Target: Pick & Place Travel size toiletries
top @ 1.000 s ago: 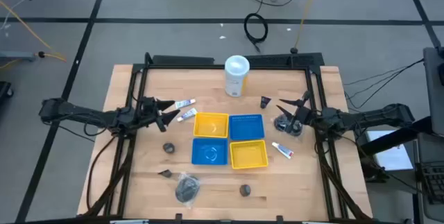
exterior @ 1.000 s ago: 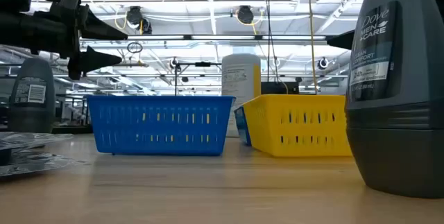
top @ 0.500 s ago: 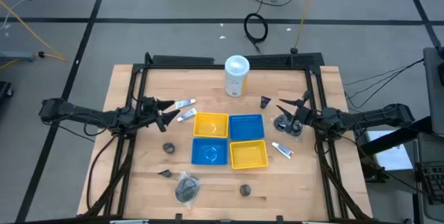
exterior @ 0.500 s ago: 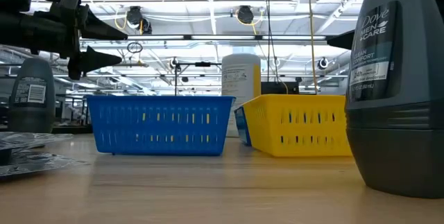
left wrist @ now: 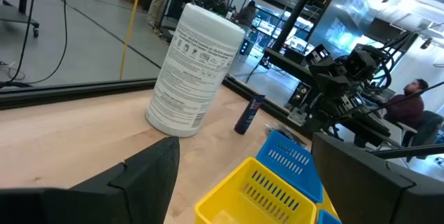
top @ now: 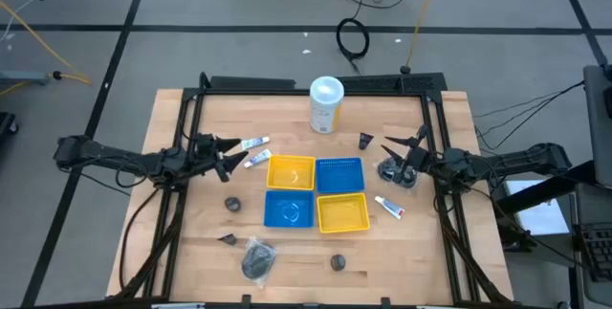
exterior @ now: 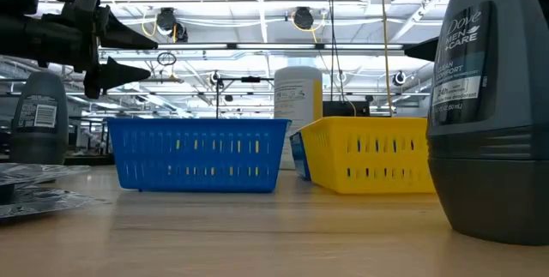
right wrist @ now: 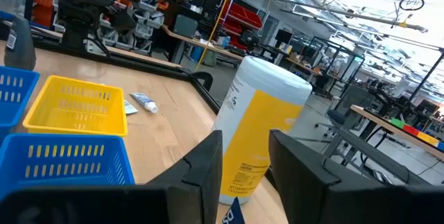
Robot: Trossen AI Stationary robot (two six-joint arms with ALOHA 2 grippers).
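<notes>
While neither arm carries anything, both hover at the table's side edges, which reads as a ready stance for reaching the loose toiletries. At nine o'clock of the table (top: 191,252) in the high view, the left gripper (top: 228,156) has its fingers spread, tips aimed at two white tubes (top: 254,150) lying just beside it, between it and the yellow tray (top: 290,171). That pairing suggests these tubes are its first target. At three o'clock the right gripper (top: 398,152) is only partly open, poised over a dark bagged item (top: 394,171) near the blue tray (top: 339,175); whether it touches the item I cannot tell.

Four trays sit clustered at the centre, presumably so either arm can drop items in with a short reach. A third tube (top: 389,207) lies at about four o'clock, near the lower yellow tray (top: 342,213). Another dark bagged item rests toward seven o'clock, with small black pieces (top: 231,203) scattered around it. One small dark bottle (top: 365,141) stands at two o'clock. The tall white canister (top: 326,104) stands upright at twelve o'clock, apart from the work.

Nothing appears sorted yet, so I judge the task barely begun.
</notes>
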